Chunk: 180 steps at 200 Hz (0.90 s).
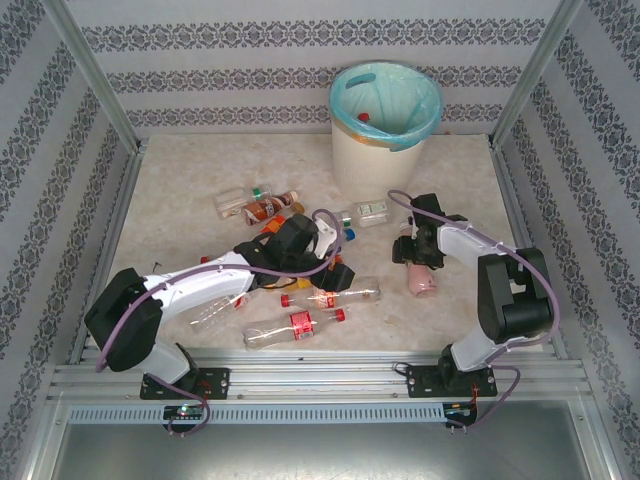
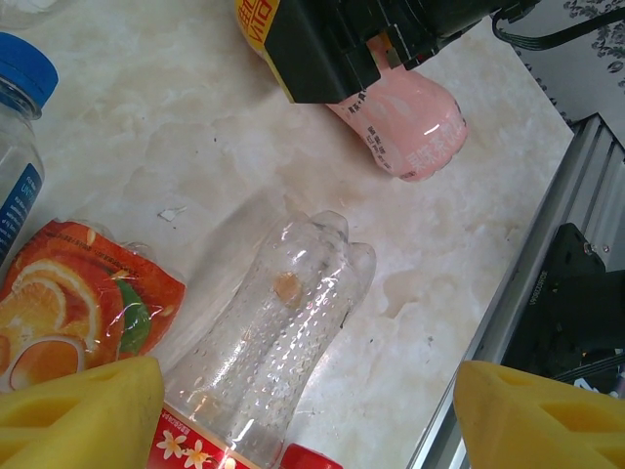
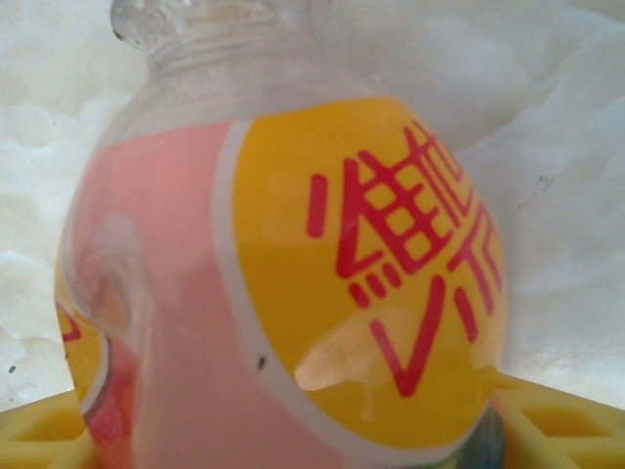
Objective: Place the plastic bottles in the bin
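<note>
The cream-white bin with its teal liner stands at the back of the table; a red cap shows inside. Several plastic bottles lie left of centre. My left gripper hovers open over a clear red-labelled bottle. In the left wrist view that bottle lies between the spread yellow fingers of this gripper. My right gripper is part open around a pink bottle with a yellow label, which sits between the fingers of that gripper.
An orange-labelled bottle and a blue-capped bottle lie left of the clear one. More bottles lie near the front, at the left and farther back. A metal rail bounds the table's near edge.
</note>
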Each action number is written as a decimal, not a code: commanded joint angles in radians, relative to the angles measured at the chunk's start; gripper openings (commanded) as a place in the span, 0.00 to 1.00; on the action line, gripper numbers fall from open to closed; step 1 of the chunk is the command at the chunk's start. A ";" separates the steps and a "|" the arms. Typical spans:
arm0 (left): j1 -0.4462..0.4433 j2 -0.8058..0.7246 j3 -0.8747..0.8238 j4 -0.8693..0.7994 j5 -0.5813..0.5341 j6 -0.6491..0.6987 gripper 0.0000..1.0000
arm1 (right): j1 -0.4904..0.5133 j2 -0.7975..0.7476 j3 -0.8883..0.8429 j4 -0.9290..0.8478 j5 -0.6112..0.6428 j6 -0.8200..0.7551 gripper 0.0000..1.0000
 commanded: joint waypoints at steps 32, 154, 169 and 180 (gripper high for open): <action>-0.017 -0.082 0.022 0.026 0.005 0.001 0.79 | 0.014 -0.139 0.019 -0.086 0.029 -0.005 0.63; -0.017 -0.359 -0.005 -0.047 -0.036 0.029 0.80 | 0.180 -0.663 0.041 -0.368 0.046 0.188 0.60; -0.017 -0.383 -0.023 -0.048 -0.041 0.027 0.80 | 0.213 -0.699 0.053 -0.373 0.040 0.224 0.59; -0.017 -0.394 -0.027 -0.059 -0.050 0.027 0.80 | 0.236 -0.715 0.072 -0.379 0.036 0.251 0.59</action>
